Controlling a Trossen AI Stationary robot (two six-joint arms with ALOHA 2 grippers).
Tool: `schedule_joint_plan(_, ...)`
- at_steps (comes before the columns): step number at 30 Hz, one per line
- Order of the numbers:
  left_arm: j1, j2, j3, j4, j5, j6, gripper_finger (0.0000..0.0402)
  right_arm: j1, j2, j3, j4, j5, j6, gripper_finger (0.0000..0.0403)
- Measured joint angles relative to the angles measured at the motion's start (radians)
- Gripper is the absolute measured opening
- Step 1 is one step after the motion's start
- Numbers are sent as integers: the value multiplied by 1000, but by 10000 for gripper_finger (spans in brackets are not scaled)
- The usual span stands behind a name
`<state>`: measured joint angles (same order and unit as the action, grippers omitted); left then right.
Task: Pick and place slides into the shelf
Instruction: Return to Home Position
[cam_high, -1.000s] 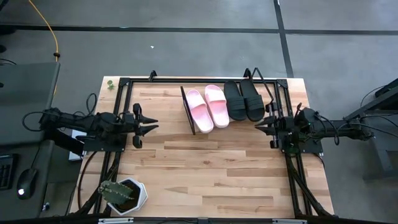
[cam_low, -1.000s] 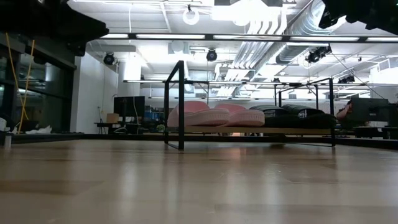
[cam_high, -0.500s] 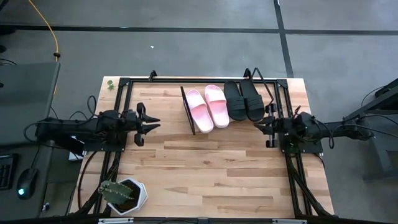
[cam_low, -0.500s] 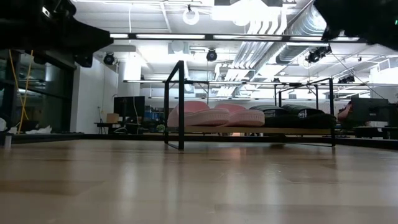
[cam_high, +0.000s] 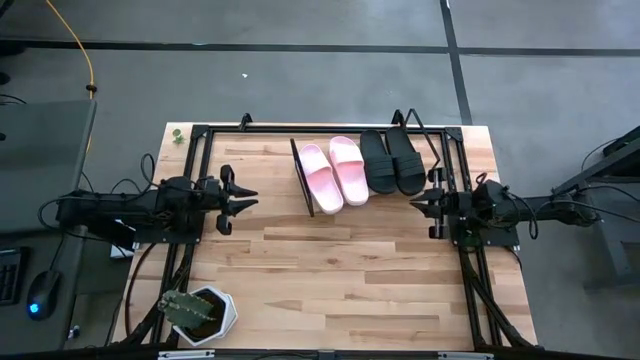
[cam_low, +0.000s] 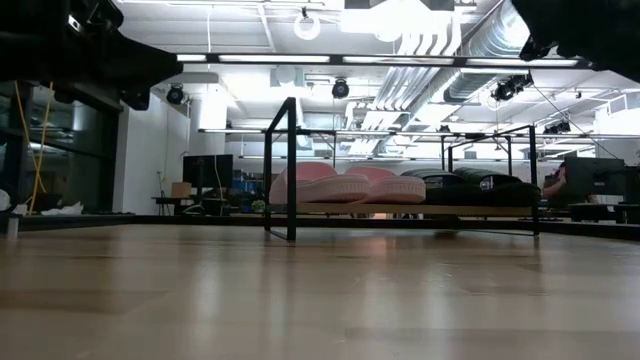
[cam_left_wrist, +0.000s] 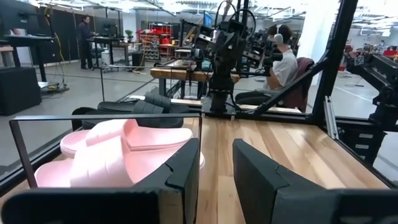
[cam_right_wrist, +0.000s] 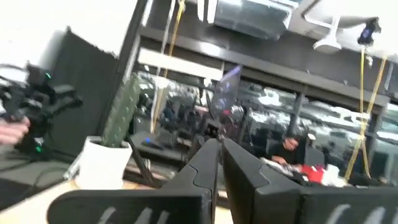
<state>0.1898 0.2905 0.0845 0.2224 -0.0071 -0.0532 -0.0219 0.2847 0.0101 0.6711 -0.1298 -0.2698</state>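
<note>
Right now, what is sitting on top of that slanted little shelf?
Four sandals lie side by side: two pink slides, then two black slides. They cover nearly all of the shelf, so what shows is mainly its black frame.

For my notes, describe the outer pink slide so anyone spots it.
On the light-wood tabletop, a black wire-frame shelf holds four slide sandals in a row. It is the pale pink slide at the left end, with a neighbour on one side only.
</note>
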Motion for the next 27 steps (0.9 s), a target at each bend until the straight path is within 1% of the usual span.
schedule_joint_plan(2, 0, 0, 0, -2, 0, 2, 83, 0, 1, 0, -15, 30, 0, 14)
schedule_joint_plan(7, 0, 0, -6, -2, 0, 11, 83, 0, 0, 0, -13, 26, 3, 14)
schedule_joint_plan(11, 0, 0, -76, 103, -13, 2, 83, 0, 0, 0, -17, 29, 3, 14)
schedule_joint_plan(15, 0, 1, -76, 120, -7, 5, 83, 0, 0, 0, -17, 29, 7, 14)
schedule_joint_plan(19, 0, 1, -76, 118, -4, 6, 83, 0, 1, 0, -18, 32, 7, 14)
schedule_joint_plan(23, 0, 2, -76, 87, -4, 28, 83, 0, 1, 0, -40, 71, 7, 14)
schedule_joint_plan(27, 0, 2, -76, 59, -9, 47, 83, 0, 1, 0, -53, 85, 26, 14)
